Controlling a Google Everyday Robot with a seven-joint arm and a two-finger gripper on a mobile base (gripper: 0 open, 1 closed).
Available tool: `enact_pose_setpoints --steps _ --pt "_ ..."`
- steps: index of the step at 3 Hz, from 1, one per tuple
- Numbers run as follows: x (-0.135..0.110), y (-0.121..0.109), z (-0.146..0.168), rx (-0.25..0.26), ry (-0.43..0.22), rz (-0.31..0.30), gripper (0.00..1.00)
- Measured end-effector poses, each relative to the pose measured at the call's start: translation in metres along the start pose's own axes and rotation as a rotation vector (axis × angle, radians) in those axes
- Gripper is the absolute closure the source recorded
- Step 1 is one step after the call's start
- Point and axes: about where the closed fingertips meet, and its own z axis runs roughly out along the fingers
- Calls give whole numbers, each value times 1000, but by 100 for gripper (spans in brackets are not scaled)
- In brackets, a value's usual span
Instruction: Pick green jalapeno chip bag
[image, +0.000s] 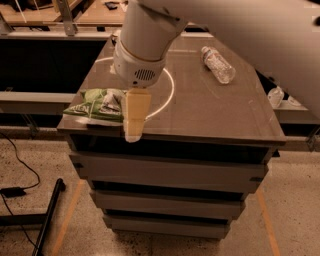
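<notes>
The gripper (133, 127), at the near-left edge of the table (210, 117), covers the right end of the green jalapeno chip bag (96, 104). The arm (150, 35), cut off top and right, hides the table's far-left corner and part of a white circle (170, 95).
</notes>
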Motion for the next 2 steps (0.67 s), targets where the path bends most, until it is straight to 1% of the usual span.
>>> enact_pose_setpoints --steps 1,2 --pt "-15 -25 53 23 -19 -52 3" --pt "-25 -40 78 15 -14 -48 26"
